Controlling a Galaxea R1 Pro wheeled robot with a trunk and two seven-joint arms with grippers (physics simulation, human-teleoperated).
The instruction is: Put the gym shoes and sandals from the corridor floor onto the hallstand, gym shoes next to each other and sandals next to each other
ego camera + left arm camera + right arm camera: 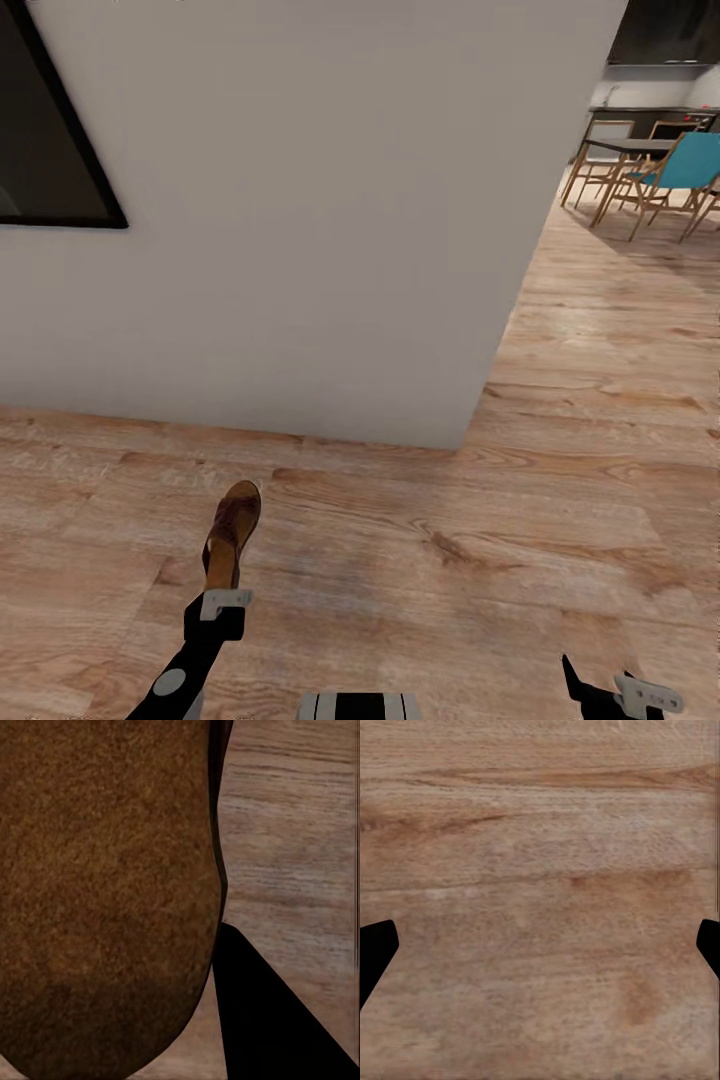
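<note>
The left hand [226,603] is clamped on a flat brown leather sandal [232,532], its long axis pointing away toward the white wall [300,220]. The right hand [540,952] hangs with fingers apart over the wood-grain plank floor [560,480].

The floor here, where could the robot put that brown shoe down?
Bare floor spreads between the wall and the right hand, running on toward the chairs. Crowded only there. The left hand holds the sandal.
</note>
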